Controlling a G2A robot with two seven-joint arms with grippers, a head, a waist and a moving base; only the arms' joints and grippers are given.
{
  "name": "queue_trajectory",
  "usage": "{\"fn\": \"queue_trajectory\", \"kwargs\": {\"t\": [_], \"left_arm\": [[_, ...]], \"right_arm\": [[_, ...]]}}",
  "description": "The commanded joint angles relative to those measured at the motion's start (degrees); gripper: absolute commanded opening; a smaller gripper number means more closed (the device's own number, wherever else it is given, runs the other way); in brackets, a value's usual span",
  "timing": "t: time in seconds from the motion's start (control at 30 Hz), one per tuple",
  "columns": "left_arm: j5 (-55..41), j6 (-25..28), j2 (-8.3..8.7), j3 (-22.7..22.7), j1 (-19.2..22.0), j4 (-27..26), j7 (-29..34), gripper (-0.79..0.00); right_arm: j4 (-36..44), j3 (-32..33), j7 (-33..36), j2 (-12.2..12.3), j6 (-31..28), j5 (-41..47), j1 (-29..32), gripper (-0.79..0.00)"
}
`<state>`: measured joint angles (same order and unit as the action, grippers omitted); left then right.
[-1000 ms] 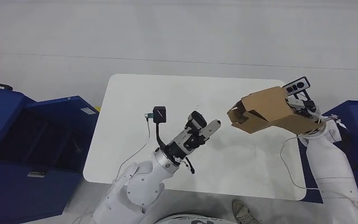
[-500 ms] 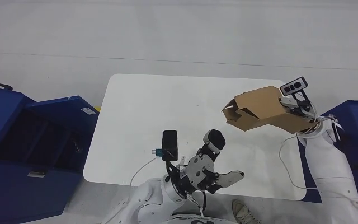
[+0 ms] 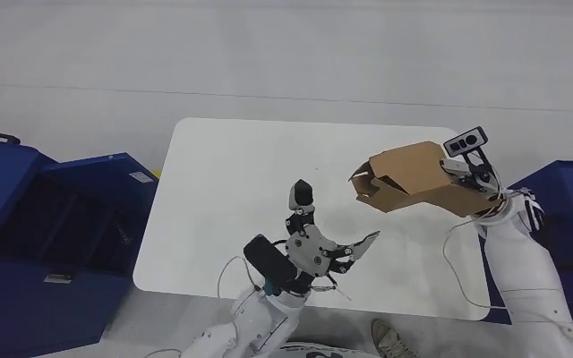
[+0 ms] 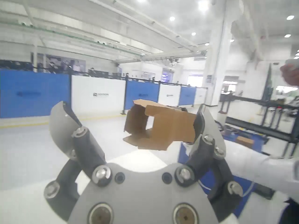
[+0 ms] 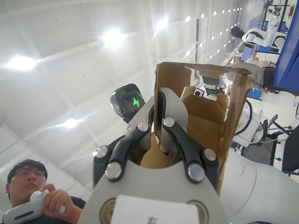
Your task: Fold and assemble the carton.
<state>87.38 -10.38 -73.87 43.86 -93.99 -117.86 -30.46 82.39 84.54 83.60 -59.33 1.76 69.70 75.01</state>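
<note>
A brown carton (image 3: 407, 179), partly folded with its flaps loose at the open end, hangs in the air over the right side of the white table (image 3: 224, 170). My right gripper (image 3: 458, 172) is shut on one carton wall; in the right wrist view its fingers (image 5: 161, 108) clamp that wall, and the carton (image 5: 205, 117) rises around them. My left gripper (image 3: 337, 213) is open near the table's front edge, empty, its jaws spread wide. In the left wrist view the left gripper (image 4: 130, 109) faces the carton (image 4: 168, 127), which is farther off and apart from it.
Blue bins (image 3: 63, 224) stand left of the table, and another blue bin (image 3: 557, 179) stands at the right behind the right arm. Bare tabletop lies below the carton and across the left half.
The left arm pulled back from mid-table toward the front edge, then turned its open gripper up toward the carton. The right arm shifted the carton slightly left.
</note>
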Motion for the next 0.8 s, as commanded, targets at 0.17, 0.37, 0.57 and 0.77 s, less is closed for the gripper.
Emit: {"fn": "queue_trajectory", "kwargs": {"t": [0.17, 0.37, 0.57, 0.77], "left_arm": [[7.6, -9.5, -1.93, -2.8, 4.8, 5.6, 4.3, 0.000], [10.3, -13.6, -3.31, -4.1, 7.5, 8.4, 7.4, 0.000], [10.7, -14.6, -4.32, -4.7, 9.0, 9.9, 10.3, 0.000], [10.9, -14.2, -4.91, -4.9, 9.3, 9.9, 10.4, 0.000]], "right_arm": [[0.6, 0.1, 1.6, -0.1, 0.6, 0.1, 0.6, -0.785], [1.1, 0.1, 2.5, -0.3, 0.9, -0.1, 1.0, -0.785], [1.7, -0.1, 3.0, -0.3, 1.4, -1.0, 1.3, -0.785], [1.6, 0.3, 2.9, -0.4, 1.8, -0.4, 1.3, -0.785]]}}
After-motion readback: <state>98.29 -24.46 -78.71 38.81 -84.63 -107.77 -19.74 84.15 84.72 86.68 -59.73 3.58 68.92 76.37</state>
